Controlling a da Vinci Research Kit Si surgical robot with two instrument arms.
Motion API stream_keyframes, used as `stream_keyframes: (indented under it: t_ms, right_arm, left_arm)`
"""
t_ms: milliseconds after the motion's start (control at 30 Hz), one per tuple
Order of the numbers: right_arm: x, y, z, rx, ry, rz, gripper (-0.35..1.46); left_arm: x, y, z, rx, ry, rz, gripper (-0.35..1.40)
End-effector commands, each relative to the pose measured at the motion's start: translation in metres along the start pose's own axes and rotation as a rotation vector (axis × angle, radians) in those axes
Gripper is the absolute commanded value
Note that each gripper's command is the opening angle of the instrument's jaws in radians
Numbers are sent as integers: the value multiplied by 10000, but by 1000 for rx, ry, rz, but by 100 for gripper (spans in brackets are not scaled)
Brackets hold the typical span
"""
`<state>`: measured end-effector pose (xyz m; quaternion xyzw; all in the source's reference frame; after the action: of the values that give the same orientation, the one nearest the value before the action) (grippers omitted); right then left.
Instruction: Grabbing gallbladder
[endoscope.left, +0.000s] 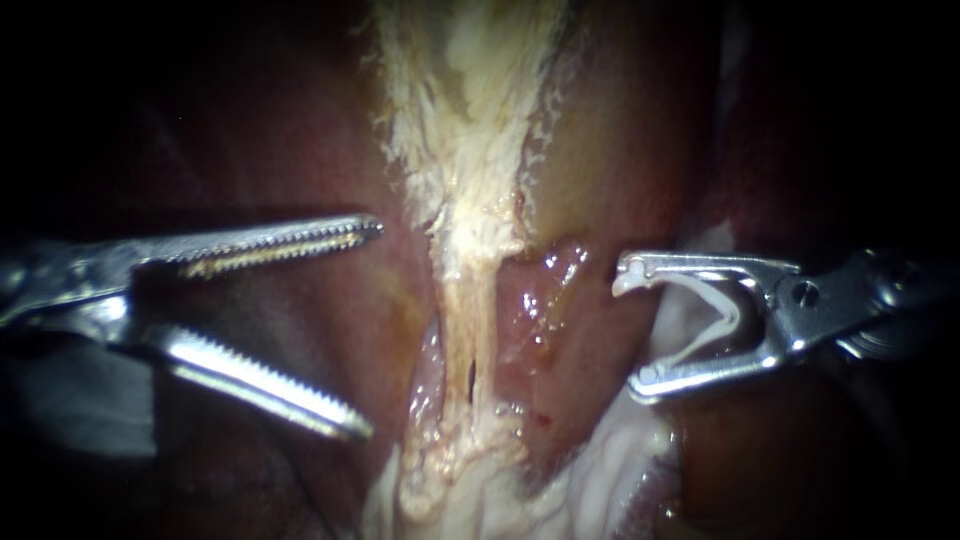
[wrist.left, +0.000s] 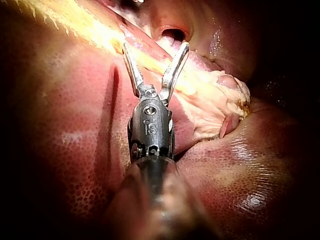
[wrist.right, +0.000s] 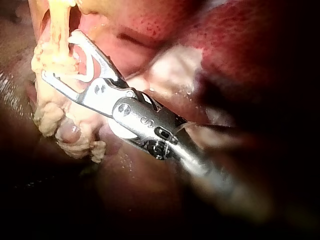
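Background is wet, dark-red liver all round.

Gallbladder: best guess is the pale yellow-white frayed body at top centre of the endoscope view. It narrows downward into a thin fibrous strand that runs between the two tools. Can't tell where one ends and the other starts.

Handling, as a judgement:
- Soft, limp and light, and wet, so probably slippery.
- Frayed surface looks easy to tear.
- Strand is thin with a slit in it, so a poor place to pull.
- Better bite is a broad fold of the thicker pale body higher up, with the full toothed length on it and a gentle squeeze.

Left instrument:
- Toothed jaws are spread wide and hold nothing.
- In the endoscope view the tips sit near the strand on its left side, apart from it.
- In the left wrist view the pale band crosses under the open jaws. Contact is unclear.

Right instrument:
- Jaws also stand wide, with a white clip seated between them and touching both. No tissue is in them.
- In the endoscope view the tips sit near the strand's other side, with a gap showing.
- In the right wrist view the tips are close against lumpy pale tissue. Can't tell if they touch.

Grab not yet made. The left tool looks like the one for it, since the right is occupied by the clip.
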<state>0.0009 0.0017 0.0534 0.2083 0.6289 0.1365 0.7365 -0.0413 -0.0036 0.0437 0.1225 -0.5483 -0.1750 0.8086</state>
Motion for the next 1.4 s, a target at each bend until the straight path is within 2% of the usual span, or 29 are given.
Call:
stream_keyframes:
  t_ms: [33, 233, 300, 367, 467, 600, 700, 900, 1100, 1400]
  right_arm:
    - [0, 0, 0, 0, 0, 0, 58]
    - [0, 0, 0, 1, 0, 0, 58]
    - [0, 0, 0, 1, 0, 0, 58]
    - [0, 0, 0, 0, 0, 0, 58]
    - [0, 0, 0, 1, 0, 0, 58]
    - [0, 0, 0, 0, 0, 0, 58]
    - [0, 0, 0, 1, 0, 0, 58]
    - [0, 0, 0, 1, 0, 0, 58]
    - [0, 0, -1, 1, 0, 0, 57]
    - [1, -1, -1, 2, 0, 0, 57]
  left_arm:
    - [0, 0, 0, 0, 0, 0, 81]
    - [-1, -1, 1, -3, 1, 6, 83]
    - [-2, -2, 3, -29, 5, -30, 83]
    - [-5, -4, 5, -63, 4, -103, 83]
    - [-8, -5, 12, -116, 28, -207, 76]
    - [-13, -1, 29, -164, 59, -275, 69]
    - [-15, 4, 46, -182, 87, -306, 66]
    - [-11, 21, 69, -214, 114, -322, 64]
    - [4, 36, 68, -264, 156, -348, 64]
    - [21, 42, 68, -330, 196, -389, 64]
